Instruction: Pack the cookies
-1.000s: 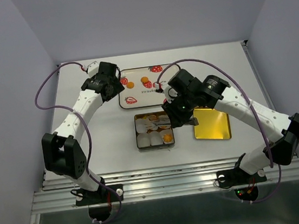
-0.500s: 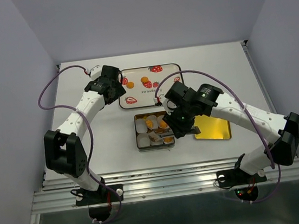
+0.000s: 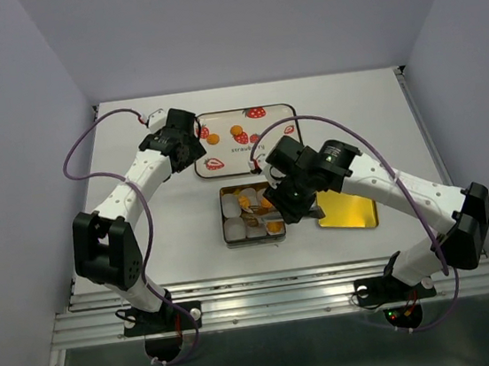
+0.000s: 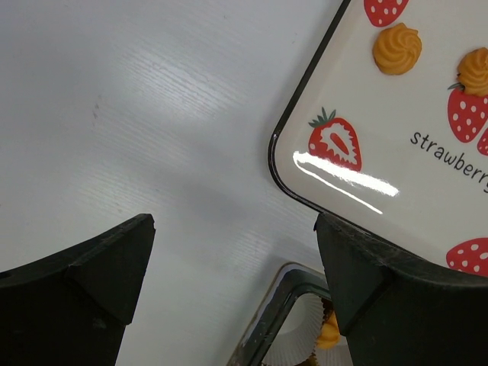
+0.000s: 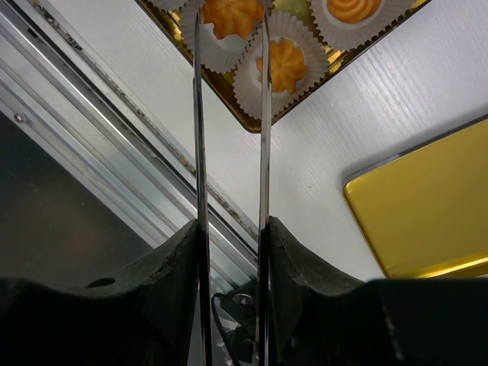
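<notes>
Two orange cookies (image 3: 213, 139) (image 3: 238, 133) lie on the strawberry-printed tray (image 3: 219, 123); they also show in the left wrist view (image 4: 396, 47). The open tin (image 3: 223, 217) holds white paper cups, several with cookies (image 5: 284, 62) in them. My right gripper (image 3: 287, 204) (image 5: 231, 229) is shut on metal tongs (image 5: 197, 114). The tong blades reach over the tin's near right corner and flank a cookie (image 5: 231, 14) in its cup; their tips are out of view. My left gripper (image 3: 191, 149) (image 4: 232, 225) is open and empty over the table by the tray's near left corner.
The gold tin lid (image 3: 347, 206) lies flat, just right of the tin. The table's metal front rail (image 5: 114, 145) runs close to the tin's near side. The tray sits directly behind the tin.
My right gripper has come down a little over the tin with the tongs. My left gripper has barely moved.
</notes>
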Controlling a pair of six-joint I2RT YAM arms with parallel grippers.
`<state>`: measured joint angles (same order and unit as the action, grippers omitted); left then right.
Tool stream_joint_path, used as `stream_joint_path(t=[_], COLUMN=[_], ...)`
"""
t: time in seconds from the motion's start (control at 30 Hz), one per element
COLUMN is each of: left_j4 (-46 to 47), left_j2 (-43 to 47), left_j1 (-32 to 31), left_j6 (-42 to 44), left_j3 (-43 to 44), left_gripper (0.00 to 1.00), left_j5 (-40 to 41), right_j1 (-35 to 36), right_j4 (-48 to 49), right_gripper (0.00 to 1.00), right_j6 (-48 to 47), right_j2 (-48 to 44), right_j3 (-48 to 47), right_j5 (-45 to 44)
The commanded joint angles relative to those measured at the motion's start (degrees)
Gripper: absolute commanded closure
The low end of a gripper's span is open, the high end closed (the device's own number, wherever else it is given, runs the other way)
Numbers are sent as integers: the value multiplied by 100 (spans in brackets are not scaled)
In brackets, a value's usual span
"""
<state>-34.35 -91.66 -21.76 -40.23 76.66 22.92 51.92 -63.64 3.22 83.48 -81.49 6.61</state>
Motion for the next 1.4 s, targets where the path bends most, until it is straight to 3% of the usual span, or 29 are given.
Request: stream_joint_path(t=[0.0,1.37], left_j4=[25,-54], left_j2=[245,359], left_j1=[-21,-30], left_j6=[-38,121], left_j3=[-90,-125], left_gripper=[1,1], left_j5=[152,283], right_j1=[142,407], right_j4=[361,396], right_gripper=[58,53], right_j6=[-59,-111], right_j2=[36,159], right_j3=[-33,19], right_j5=[-143,-512])
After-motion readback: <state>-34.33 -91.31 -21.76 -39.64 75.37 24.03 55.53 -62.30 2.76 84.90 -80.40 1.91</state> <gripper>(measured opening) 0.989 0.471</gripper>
